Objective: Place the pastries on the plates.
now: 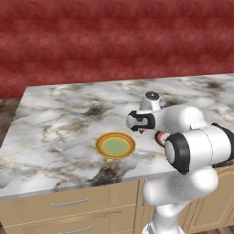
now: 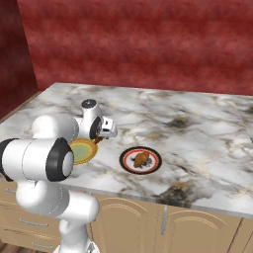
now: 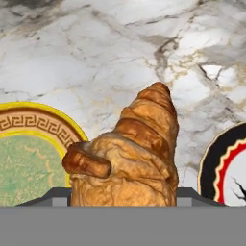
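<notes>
Red mottled wall (image 2: 148,44) across the back, and in front of it a grey-and-white marble table (image 1: 59,119) veined with dark and gold, sitting on tan cabinets (image 2: 197,230) with metal drawer pulls. Over to the white arm (image 1: 196,146), rising from below and bending out over the table's near half. The gripper (image 2: 100,139) hangs just above the table between the two plates, and it has a pastry (image 3: 139,153) clamped in it: the hand view puts that golden, ridged croissant dead centre, its tapered end pointing away, with the dark fingers (image 3: 53,196) closed in against its sides at the bottom of the frame. From the right base view the brown lump peeks out right under the hand, at the edge of the yellow-rimmed plate (image 2: 83,150). That plate, green in the middle with a patterned orange band, lies bare in the left base view, near the front edge. Beside it, to the right, the red-rimmed plate (image 2: 129,165) with a dark outer ring carries the second pastry (image 2: 141,158), resting on its white centre. In the left base view the arm's forearm covers most of that plate.
</notes>
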Robot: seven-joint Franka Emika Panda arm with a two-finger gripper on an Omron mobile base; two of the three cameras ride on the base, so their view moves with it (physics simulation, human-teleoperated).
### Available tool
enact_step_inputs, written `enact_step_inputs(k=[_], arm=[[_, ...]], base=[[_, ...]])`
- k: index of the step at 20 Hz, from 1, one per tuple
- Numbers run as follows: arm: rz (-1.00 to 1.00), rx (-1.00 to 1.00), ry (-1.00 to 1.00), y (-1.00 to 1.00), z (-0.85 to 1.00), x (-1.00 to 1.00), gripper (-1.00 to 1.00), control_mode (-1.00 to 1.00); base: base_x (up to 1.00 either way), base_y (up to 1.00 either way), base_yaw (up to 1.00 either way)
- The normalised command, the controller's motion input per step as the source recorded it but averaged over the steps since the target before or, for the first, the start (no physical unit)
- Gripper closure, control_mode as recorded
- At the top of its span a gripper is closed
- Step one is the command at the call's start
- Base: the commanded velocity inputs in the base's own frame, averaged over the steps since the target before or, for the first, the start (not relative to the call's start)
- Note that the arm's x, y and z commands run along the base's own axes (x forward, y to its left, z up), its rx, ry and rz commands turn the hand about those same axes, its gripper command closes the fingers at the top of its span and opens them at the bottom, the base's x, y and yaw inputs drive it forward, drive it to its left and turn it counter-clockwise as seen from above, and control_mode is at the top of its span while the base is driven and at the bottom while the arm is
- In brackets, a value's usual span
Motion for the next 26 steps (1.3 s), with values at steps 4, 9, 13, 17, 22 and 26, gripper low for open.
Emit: enact_step_inputs(k=[4,9,13,17,22,26], arm=[[0.11,-0.01,0.0,0.48,0.0,-0.31,1.0,-1.0],[0.11,0.0,0.0,0.45,0.0,-0.29,1.0,-1.0],[0.11,0.0,0.0,0.42,0.0,-0.26,1.0,-1.0],[0.11,0.0,0.01,0.42,0.0,-0.23,1.0,-1.0],[0.11,0.0,0.05,0.39,-0.04,-0.16,1.0,-1.0],[0.07,0.0,0.14,0.2,-0.09,0.0,1.0,-1.0]], base=[[0.0,0.0,0.0],[0.0,0.0,0.0],[0.0,0.0,0.0],[0.0,0.0,0.0],[0.0,0.0,0.0],[0.0,0.0,0.0]])
